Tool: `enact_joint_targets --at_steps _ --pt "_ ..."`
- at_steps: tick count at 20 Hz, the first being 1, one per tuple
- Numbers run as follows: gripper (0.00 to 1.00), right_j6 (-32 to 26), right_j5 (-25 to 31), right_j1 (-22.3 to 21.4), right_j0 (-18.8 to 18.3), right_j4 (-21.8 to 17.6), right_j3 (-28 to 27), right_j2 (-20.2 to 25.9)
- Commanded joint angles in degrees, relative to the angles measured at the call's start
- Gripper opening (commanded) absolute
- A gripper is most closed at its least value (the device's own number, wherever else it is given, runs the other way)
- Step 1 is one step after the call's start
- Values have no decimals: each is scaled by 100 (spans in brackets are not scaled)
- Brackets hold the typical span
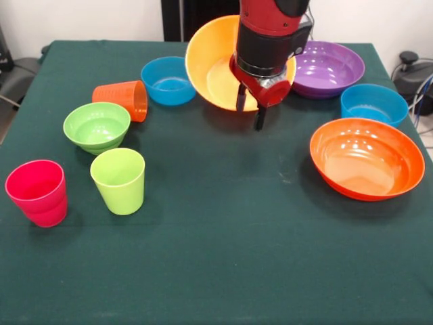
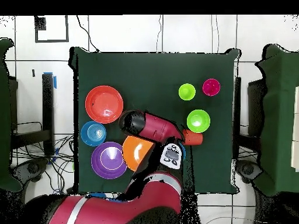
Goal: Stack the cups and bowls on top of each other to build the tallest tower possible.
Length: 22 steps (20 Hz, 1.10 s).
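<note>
Fingers [image 1: 249, 107] open by tilted, glossy yellow-orange bowl [image 1: 213, 68]

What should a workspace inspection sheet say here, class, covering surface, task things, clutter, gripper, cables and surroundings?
Surface: dark green table.
Job's things: orange cup on its side; lime green cup and pinkish red cup upright; small green bowl, blue bowl by the orange cup, purple bowl, blue bowl by the purple bowl, red-orange bowl; nothing stacked.
Clutter: nothing seen.
Grippers: gripper open by tilted yellow-orange bowl.
Cables: cables on the floor beside the table.
Surroundings: white tiled floor.
</note>
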Motion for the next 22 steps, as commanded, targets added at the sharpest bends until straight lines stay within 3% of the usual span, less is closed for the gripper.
enact_joint_targets --at_steps 1,14,22 --pt "100 702 1033 431 196 -7 -94 190" --pt "100 580 1054 409 161 4 -177 215" --pt "100 666 1356 272 264 -47 -227 28"
